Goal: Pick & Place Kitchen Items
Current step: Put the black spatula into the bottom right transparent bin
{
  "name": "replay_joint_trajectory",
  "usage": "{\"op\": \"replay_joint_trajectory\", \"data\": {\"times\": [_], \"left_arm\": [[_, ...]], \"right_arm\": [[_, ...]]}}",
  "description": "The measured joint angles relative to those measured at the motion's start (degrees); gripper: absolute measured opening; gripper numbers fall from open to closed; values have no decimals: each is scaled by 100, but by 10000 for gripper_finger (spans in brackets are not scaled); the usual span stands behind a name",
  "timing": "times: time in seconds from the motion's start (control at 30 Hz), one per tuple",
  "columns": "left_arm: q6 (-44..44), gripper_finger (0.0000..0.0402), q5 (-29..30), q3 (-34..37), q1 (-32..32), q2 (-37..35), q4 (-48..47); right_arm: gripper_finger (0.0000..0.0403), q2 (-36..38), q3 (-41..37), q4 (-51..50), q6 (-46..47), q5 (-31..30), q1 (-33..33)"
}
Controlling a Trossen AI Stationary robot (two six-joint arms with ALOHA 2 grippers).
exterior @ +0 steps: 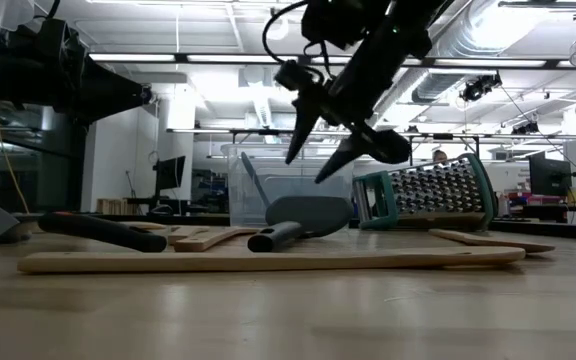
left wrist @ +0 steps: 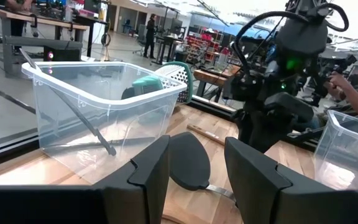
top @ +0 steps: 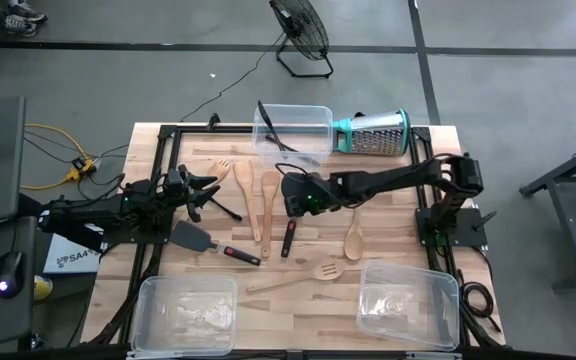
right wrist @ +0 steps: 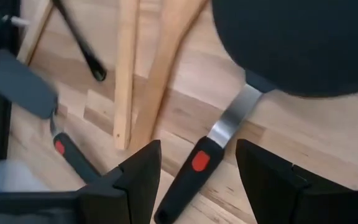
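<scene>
Pale wooden planks make up the surface (top: 388, 245), which stands on a grey concrete floor with a black floor fan (top: 301, 30) beyond its far edge. Three clear plastic bins sit on it: one at the far edge (top: 293, 130), holding a thin black tool (top: 273, 125), and two along the near edge (top: 186, 312) (top: 408, 300). Just beside the far bin lies a steel cone grater with a teal rim (top: 376, 132) on its side. In front of that far bin the kitchen items spread out: five pale wooden utensils (top: 255, 200) and two black spatulas with red-marked black handles (top: 213, 243) (right wrist: 210, 149). The right tool (top: 293, 195) hangs released, fingers apart, straight above the second spatula's handle, near the wooden spoons. The left tool (top: 203, 187) hovers over the surface's left side, facing the far bin, fingers parted and empty.
</scene>
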State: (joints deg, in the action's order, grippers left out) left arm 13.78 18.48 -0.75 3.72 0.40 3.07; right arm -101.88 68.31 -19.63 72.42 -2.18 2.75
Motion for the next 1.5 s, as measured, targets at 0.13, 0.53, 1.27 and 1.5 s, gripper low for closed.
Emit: {"op": "replay_joint_trajectory", "data": {"times": [0.13, 0.53, 1.27, 1.5], "left_arm": [[1, 152, 0, 0, -2, -1, 0], [0, 152, -11, 0, -2, -2, 0], [2, 152, -15, 0, -2, 0, -3], [2, 152, -21, 0, 0, -2, 0]], "right_arm": [[201, -57, 134, -307, 296, -286, -66], [201, -802, 1501, -1752, 315, -474, -66], [201, -1483, 1812, -1821, 1369, -340, -201], [201, -1676, 1812, -1732, 1665, -408, -202]]}}
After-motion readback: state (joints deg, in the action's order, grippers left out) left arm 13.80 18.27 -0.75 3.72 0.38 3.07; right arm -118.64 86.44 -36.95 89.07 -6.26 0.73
